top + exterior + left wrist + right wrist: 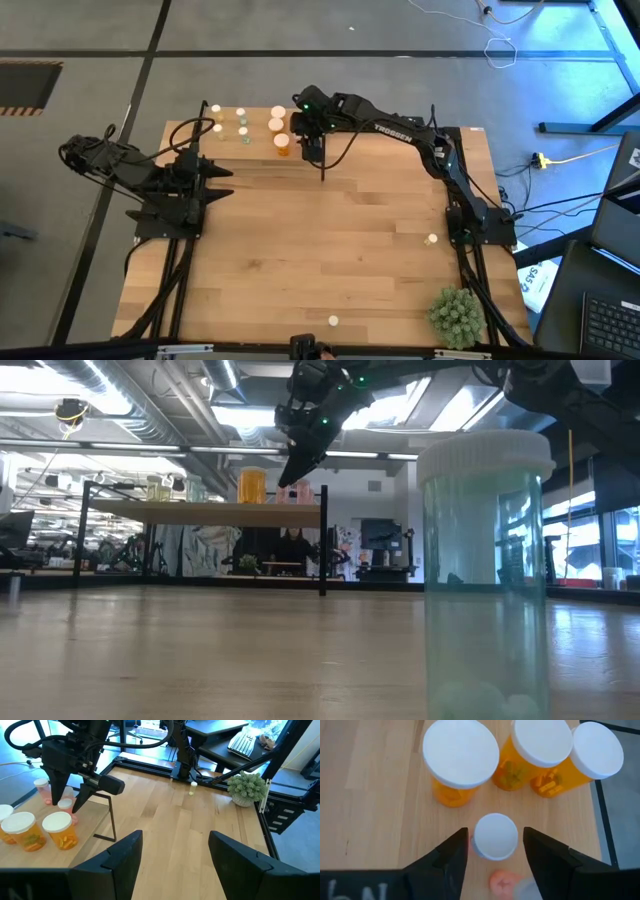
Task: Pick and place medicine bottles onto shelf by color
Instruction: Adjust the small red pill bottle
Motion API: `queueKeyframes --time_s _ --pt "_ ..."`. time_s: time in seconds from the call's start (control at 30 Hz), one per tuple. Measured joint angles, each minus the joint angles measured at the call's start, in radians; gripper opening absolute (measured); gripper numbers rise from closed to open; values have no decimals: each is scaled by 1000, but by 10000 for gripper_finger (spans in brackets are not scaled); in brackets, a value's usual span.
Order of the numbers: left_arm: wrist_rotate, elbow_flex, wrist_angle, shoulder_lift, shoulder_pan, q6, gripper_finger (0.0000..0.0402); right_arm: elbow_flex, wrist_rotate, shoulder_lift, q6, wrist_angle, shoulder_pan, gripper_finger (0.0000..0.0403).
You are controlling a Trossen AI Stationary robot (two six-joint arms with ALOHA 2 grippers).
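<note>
shelf below right pincer; arm reads "trossen".

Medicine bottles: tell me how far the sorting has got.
Done: three orange bottles stand together on the shelf. In hand: the right pincer straddles a small white-capped bottle beside them, jaws open, not gripping. Left: one loose bottle and a second loose bottle sit on the table. The left pincer waits open at the table's left.
</note>
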Motion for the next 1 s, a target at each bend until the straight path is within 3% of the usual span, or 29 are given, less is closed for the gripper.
queueKeyframes --time_s 0.23,1.0 --pt "0 0 0 0 0 0 224 0 -1 0 0 -2 0 171" --pt "0 0 0 0 0 0 224 17 -1 -1 0 -5 0 169"
